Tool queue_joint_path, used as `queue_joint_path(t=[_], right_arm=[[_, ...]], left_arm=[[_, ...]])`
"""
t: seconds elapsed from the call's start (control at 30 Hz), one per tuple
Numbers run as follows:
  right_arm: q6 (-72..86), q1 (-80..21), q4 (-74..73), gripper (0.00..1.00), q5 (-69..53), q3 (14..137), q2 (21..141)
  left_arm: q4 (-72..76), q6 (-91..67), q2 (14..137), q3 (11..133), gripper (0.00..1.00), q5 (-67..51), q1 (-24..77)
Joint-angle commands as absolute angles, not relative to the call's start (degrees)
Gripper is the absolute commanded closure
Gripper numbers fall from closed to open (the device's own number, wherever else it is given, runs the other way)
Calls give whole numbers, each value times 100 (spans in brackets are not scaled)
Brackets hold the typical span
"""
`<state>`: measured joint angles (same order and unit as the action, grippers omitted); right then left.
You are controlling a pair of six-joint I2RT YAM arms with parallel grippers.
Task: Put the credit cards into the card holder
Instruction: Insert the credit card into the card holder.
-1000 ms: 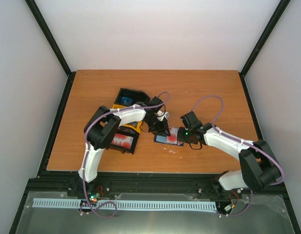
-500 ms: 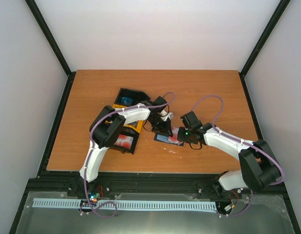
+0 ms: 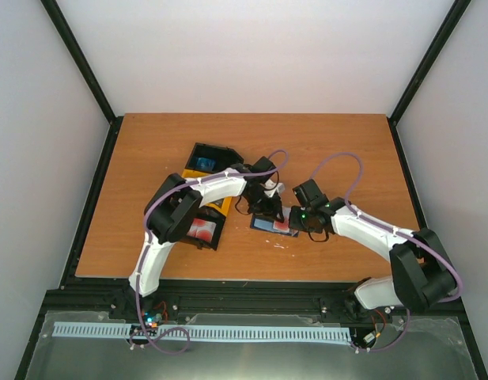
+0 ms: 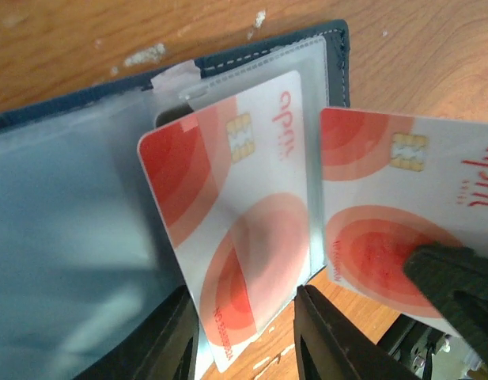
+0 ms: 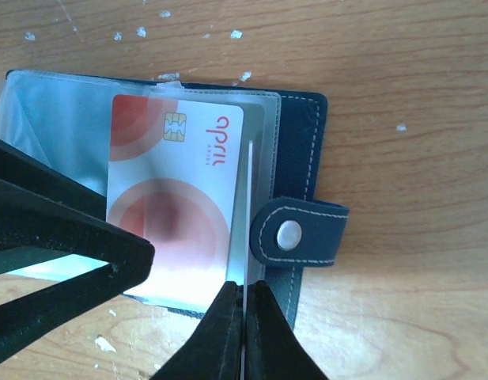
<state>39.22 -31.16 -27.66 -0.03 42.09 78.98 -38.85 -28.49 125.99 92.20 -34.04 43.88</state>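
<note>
Lying open on the wooden worktop (image 3: 149, 182), the dark blue wallet (image 5: 303, 134) sits near the middle of the top view, between the two arms. Black and yellow bins (image 3: 216, 149) stand to its left. The left arm crosses over them and hides much of what is inside. Little white specks (image 5: 117, 36) dot the wood by the wallet.

The first card (image 4: 236, 229) is thin, flat, red and white. It is partly tucked under a clear shiny sleeve (image 4: 69, 237), and its lower end sticks out. The left gripper (image 4: 245, 340) is partly open with that lower end between its fingers. I cannot tell if they touch it.

The right gripper (image 5: 245, 309) is pressed together, pinching the second card (image 4: 402, 206). The right wrist view shows this card only as a thin white edge. In the left wrist view it is just right of the first card, with its right side cut off. The wallet's strap (image 5: 307, 229) has a round metal snap and pale stitching.
</note>
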Motion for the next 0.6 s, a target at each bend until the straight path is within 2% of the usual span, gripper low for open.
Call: queue_joint_path(t=[0.0,0.13,0.57], right_arm=[[3721,-3086,-3403,97,345,4533,7470],[3624,-3091,-3552,97,585,4528,7417],[3612,-3088,-3235,97,792,4200,7929]], left_arm=[[-4101,-2774,12228,9196,64,-3173,4456],[-4107,-2841,12240,9182,69,-3118,4454],[-3906,-2838,12405,9093,69,-3357,4465]])
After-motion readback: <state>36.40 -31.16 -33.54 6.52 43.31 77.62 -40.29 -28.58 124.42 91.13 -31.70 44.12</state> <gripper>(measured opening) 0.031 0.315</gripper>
